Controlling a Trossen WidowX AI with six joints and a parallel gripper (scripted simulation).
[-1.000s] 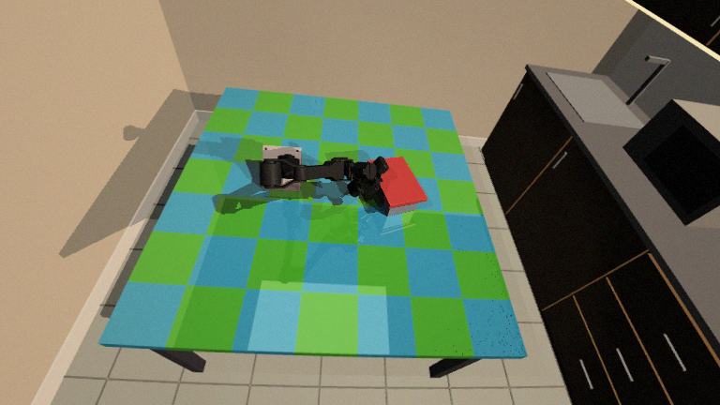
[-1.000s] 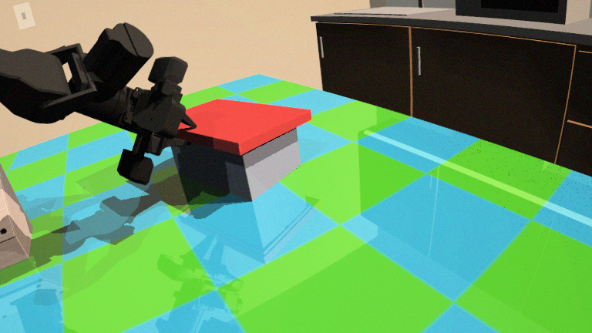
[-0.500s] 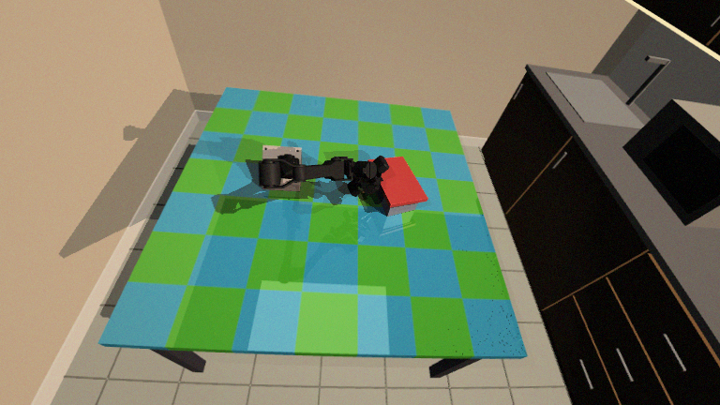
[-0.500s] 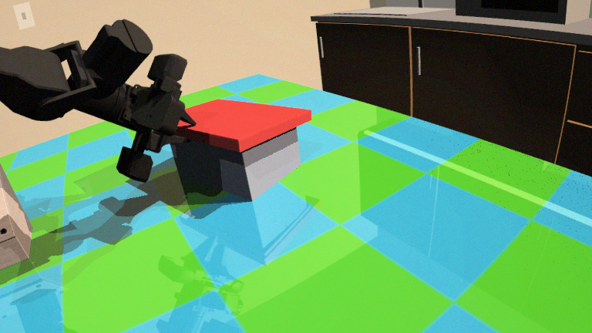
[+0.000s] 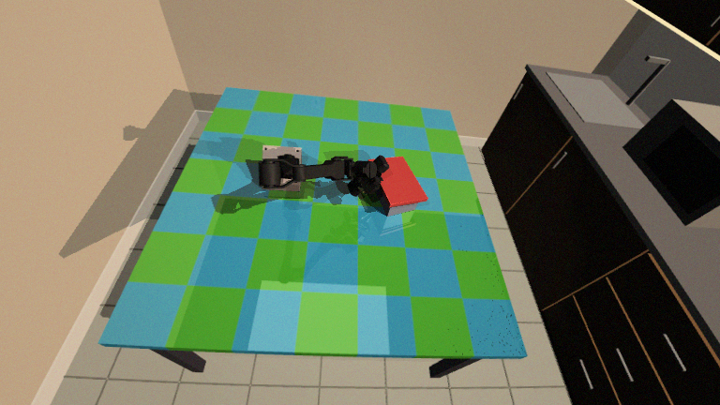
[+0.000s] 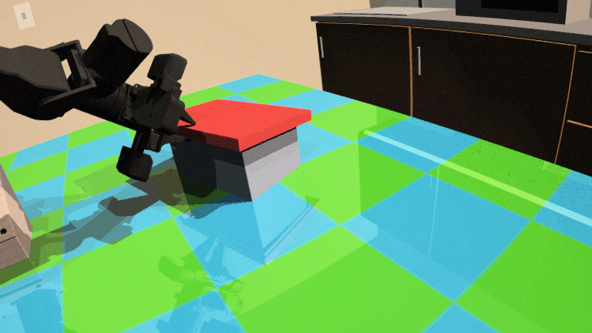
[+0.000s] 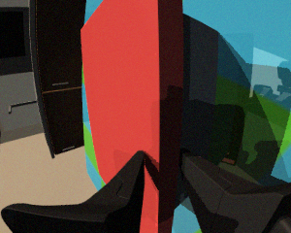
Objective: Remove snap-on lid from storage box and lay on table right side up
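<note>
One black pincer [image 5: 378,180] [image 6: 190,132] [image 7: 161,154] is partly closed, its two fingers gripping the near-left edge of one red lid [image 5: 401,182] [image 6: 244,122] [image 7: 126,83]. The lid sits over one gray box [image 5: 400,210] [image 6: 274,163] [image 7: 200,63] on one checkered table [image 5: 329,267] [image 6: 392,242] [image 7: 276,29], right of the arm's one base [image 5: 266,151] [image 6: 12,242].

The lid [image 5: 404,183] [image 6: 248,119] [image 7: 126,87] extends forward from between the fingers of the gripper [image 5: 382,180] [image 6: 191,132] [image 7: 161,154]. The box [image 5: 400,210] [image 6: 274,159] [image 7: 200,68] stands under the lid, ahead of the gripper, on the table [image 5: 331,220] [image 6: 415,233] [image 7: 272,19]. The arm base [image 5: 268,152] [image 6: 16,233] is behind the gripper; the cabinets [image 5: 531,177] [image 6: 362,63] [image 7: 63,39] are beyond the table, well ahead.
</note>
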